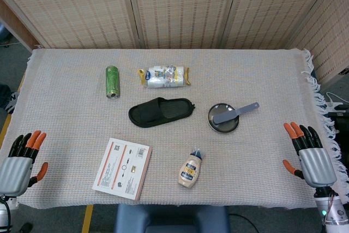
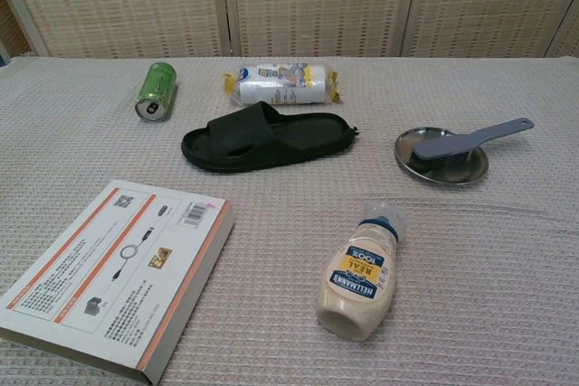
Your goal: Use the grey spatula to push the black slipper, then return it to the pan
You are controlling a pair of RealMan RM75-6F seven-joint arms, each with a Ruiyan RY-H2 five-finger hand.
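Task not started, judging by layout. Spatula (image 1: 234, 113) lying with blade in pan (image 1: 223, 118), handle sticking out over rim toward far right, untouched. Slipper (image 1: 161, 112) flat on table (image 1: 71, 107), just beside pan on its left, not touching it. Right hand (image 1: 311, 154) at near right edge of table, fingers spread, holding nothing; spatula well apart from it, forward and to its left. Left hand (image 1: 22, 159) at near left edge, fingers apart, empty; slipper well forward and to its right. All steps left: reach, grasp handle, lift, push slipper, put spatula back in pan. Right hand probably nearer for the grasp.

Other stuff: can (image 1: 112, 81) and snack pack (image 1: 163, 76) beyond slipper, box (image 1: 122, 168) and mayo bottle (image 1: 190, 171) nearer front edge.

Hidden or unclear: hands not seen in chest view at all; wrists and arms cut off at bottom of head view. Spatula blade edge against pan hard to make out. Pack text too small to read.
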